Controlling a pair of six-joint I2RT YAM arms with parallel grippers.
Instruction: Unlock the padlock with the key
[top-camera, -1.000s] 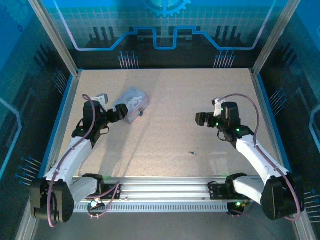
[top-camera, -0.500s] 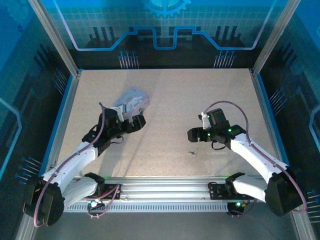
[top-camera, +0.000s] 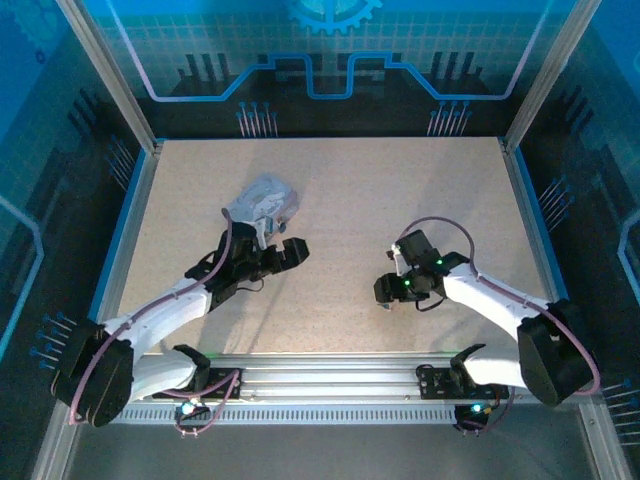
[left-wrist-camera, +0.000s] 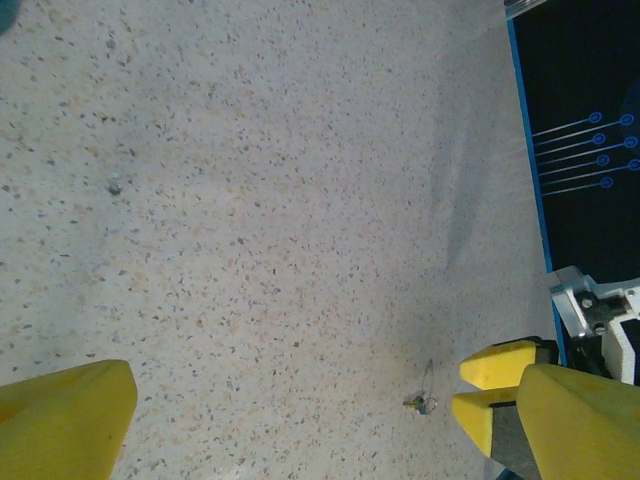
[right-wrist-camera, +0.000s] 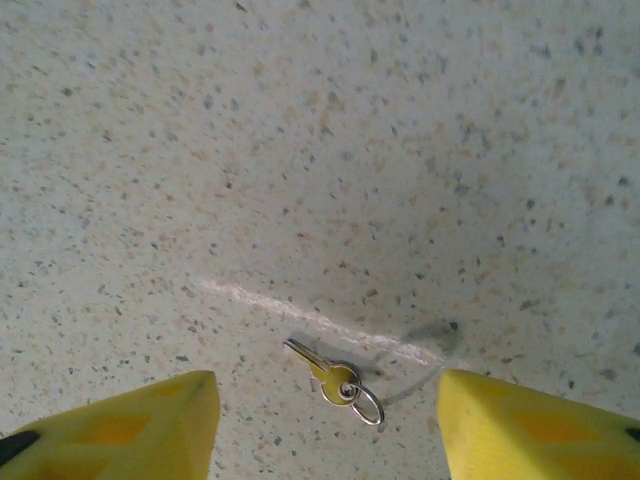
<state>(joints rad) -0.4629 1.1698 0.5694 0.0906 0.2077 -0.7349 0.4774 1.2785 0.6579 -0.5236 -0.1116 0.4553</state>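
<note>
One key (right-wrist-camera: 322, 370) is lying flat on the speckled surface (top-camera: 340, 180), its blade pointing toward 10 o'clock in the right wrist view. One small wire ring (right-wrist-camera: 368, 405) is hanging off its head at the 4 o'clock end. One thin white scratch (right-wrist-camera: 300, 312) is running across the surface just above the key, from about 9 o'clock toward 3 o'clock.

The right gripper (right-wrist-camera: 325, 392) is hovering over the key. Its two yellow fingers (right-wrist-camera: 130, 425) are standing at 8 o'clock and 4 o'clock of the key, one on each side. The jaws are standing apart and are touching neither the key nor the ring.

In the left wrist view the same key (left-wrist-camera: 420, 402) is showing as a tiny glint toward 5 o'clock of the picture.

From above, the right gripper is sitting at about 4 o'clock of the surface's middle. The left gripper (top-camera: 287, 253) is hanging at about 9 o'clock of the middle, with its jaws spread wide and nothing between them. One pale blue box (top-camera: 262, 200) is resting on the surface near the left gripper, at its 11 o'clock. Two arms are reaching in from the 6 o'clock edge.
</note>
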